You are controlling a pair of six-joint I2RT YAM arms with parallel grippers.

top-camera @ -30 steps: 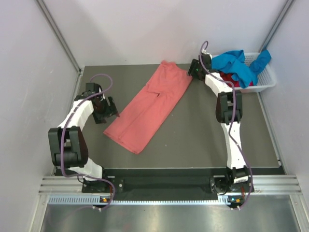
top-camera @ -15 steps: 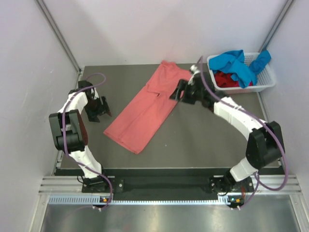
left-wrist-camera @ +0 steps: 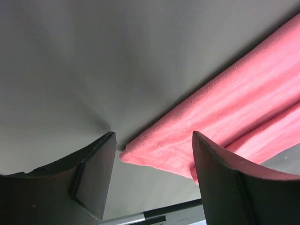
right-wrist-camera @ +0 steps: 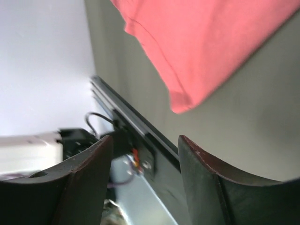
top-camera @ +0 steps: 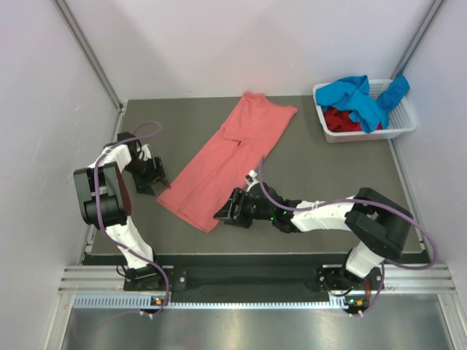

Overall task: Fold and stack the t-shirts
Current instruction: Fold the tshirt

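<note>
A salmon-pink t-shirt lies folded into a long strip, running diagonally across the dark table. My left gripper is open and empty, low at the strip's near-left corner, which shows between its fingers in the left wrist view. My right gripper is open and empty, low by the strip's near corner; that corner shows above its fingers in the right wrist view. A bright blue t-shirt and a dark red one lie in the basket.
The white slotted basket stands at the table's far right corner. Grey walls close the table on three sides. A metal rail runs along the near edge, and it also shows in the right wrist view.
My right arm has swung from the shirt's far end by the basket down to its near corner. My left gripper has shifted slightly toward the near-left corner. The shirt has not moved.
</note>
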